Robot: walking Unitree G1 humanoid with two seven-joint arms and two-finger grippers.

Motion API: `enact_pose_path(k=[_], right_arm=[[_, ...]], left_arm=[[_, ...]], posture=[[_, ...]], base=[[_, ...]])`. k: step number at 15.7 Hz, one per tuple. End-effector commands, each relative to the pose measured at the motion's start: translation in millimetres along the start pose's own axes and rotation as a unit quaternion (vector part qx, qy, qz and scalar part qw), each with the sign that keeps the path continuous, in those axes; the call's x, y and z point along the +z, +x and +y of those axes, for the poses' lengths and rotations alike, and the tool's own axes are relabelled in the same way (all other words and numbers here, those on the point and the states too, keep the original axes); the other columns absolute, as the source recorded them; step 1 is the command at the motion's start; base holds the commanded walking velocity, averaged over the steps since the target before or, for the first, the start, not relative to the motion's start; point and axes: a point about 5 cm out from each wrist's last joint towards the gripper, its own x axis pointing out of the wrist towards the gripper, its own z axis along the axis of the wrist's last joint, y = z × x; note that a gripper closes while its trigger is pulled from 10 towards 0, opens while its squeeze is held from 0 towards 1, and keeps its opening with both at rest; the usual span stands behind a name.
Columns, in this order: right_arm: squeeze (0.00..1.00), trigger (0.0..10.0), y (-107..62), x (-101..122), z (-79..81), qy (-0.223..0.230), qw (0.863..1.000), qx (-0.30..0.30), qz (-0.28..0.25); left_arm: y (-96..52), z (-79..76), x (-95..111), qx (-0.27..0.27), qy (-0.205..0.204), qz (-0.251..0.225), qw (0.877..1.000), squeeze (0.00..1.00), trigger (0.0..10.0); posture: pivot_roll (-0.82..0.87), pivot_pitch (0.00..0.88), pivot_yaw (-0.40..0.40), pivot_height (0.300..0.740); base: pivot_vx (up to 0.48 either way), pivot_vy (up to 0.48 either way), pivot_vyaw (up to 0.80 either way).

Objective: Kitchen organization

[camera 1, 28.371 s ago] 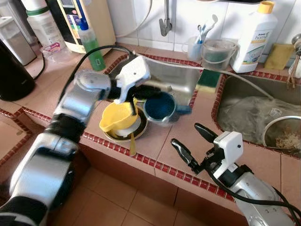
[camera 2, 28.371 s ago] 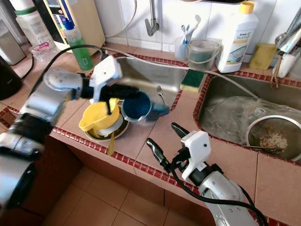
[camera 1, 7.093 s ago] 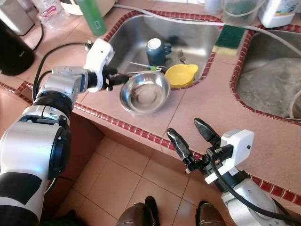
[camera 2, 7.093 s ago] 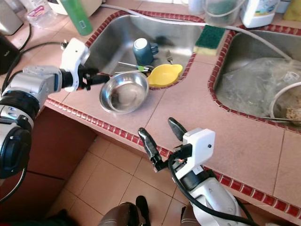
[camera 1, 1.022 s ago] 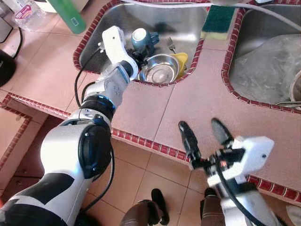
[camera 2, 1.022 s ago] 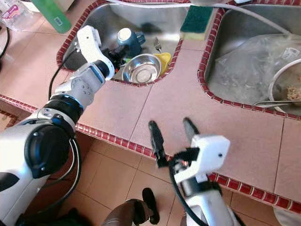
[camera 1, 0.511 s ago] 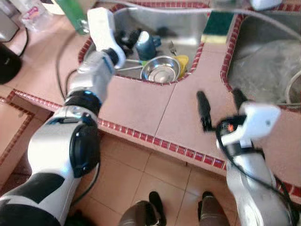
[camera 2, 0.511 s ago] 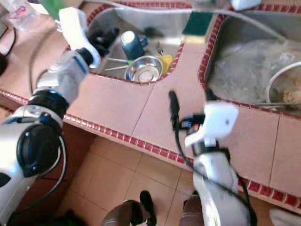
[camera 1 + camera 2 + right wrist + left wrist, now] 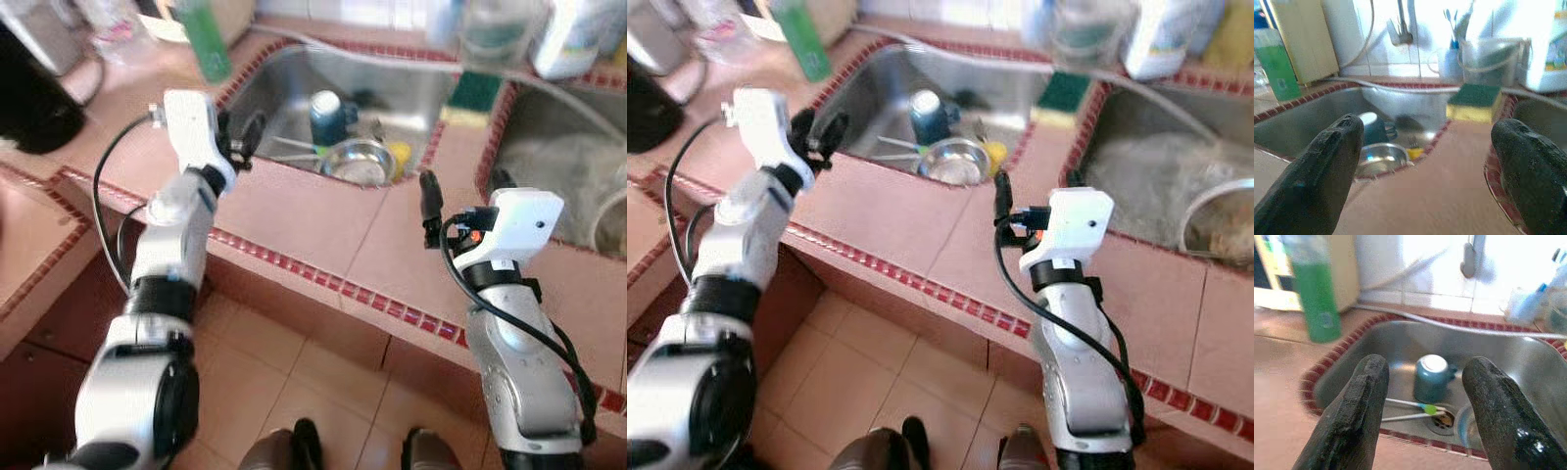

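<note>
The left sink (image 9: 284, 93) holds an upturned teal mug (image 9: 328, 116), a steel bowl (image 9: 355, 162), a yellow cup (image 9: 400, 157) behind the bowl and thin utensils (image 9: 1410, 409). My left gripper (image 9: 240, 137) hovers over the sink's left rim, open and empty, pointing at the mug (image 9: 1431, 377). My right gripper (image 9: 1036, 186) points level and forward over the counter between the two sinks, open with nothing between its fingers (image 9: 1317, 166). It looks toward the bowl (image 9: 1383, 159) and mug (image 9: 1374, 127).
A green bottle (image 9: 206, 44) and a black kettle (image 9: 34, 98) stand on the left counter. A green-and-yellow sponge (image 9: 477, 90) lies on the divider. The right sink (image 9: 558, 176) holds crumpled plastic. A white detergent bottle (image 9: 578, 34) and a clear container (image 9: 485, 24) stand at the back.
The view has tilted and shifted. My left gripper has drawn back from over the sink to its left rim. The right arm has shifted over the counter at about the same height.
</note>
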Motion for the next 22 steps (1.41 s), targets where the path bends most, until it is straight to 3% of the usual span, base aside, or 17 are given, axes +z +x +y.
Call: enact_pose_path(k=[1, 5, 6, 8, 11, 16, 22], right_arm=[[0.00, 10.0, -0.4, -3, 1.5, -0.003, 1.000, 0.001, 0.001], [0.00, 10.0, -1.2, -20, -2.9, -0.008, 1.000, -0.001, 0.022], [0.00, 10.0, -1.8, -22, -2.8, -0.007, 1.000, 0.001, 0.025], [0.00, 10.0, -3.9, -27, -0.7, -0.007, 0.999, 0.007, 0.033], [0.00, 10.0, -17.4, -53, 4.8, -0.007, 0.997, 0.011, 0.075], [0.00, 10.0, -29.7, -76, -3.9, -0.010, 0.994, 0.006, 0.111], [0.00, 10.0, -30.1, -77, -9.4, -0.016, 0.995, 0.000, 0.103]], left_arm=[[-11.2, 1.4, 0, 0.016, 0.010, -0.008, 1.000, 0.00, 10.0], [-53.3, -0.5, -27, 0.045, 0.026, 0.017, 0.998, 0.00, 10.0], [-58.9, -0.2, -30, 0.055, 0.015, 0.021, 0.998, 0.00, 10.0], [-69.5, -1.1, -34, 0.059, 0.034, 0.024, 0.997, 0.00, 10.0], [-103.4, 4.7, -60, 0.115, 0.026, 0.060, 0.991, 0.00, 10.0], [-122.2, 9.7, -78, 0.119, 0.037, 0.086, 0.988, 0.00, 10.0], [-116.9, 4.7, -76, 0.105, 0.051, 0.081, 0.990, 0.00, 10.0]], posture=[[-0.15, 0.100, 0.145, 0.740], [-0.13, 0.053, 0.115, 0.740], [-0.13, 0.045, 0.109, 0.740], [-0.12, 0.032, 0.101, 0.740], [-0.11, 0.001, 0.084, 0.740], [-0.11, 0.000, 0.073, 0.740], [-0.14, 0.000, 0.077, 0.740]], base=[[0.000, 0.000, 0.00], [0.000, 0.000, 0.00], [0.000, 0.000, 0.00], [0.000, 0.000, 0.00], [0.000, 0.000, 0.00], [0.000, 0.000, 0.00], [0.000, 0.000, 0.00]])
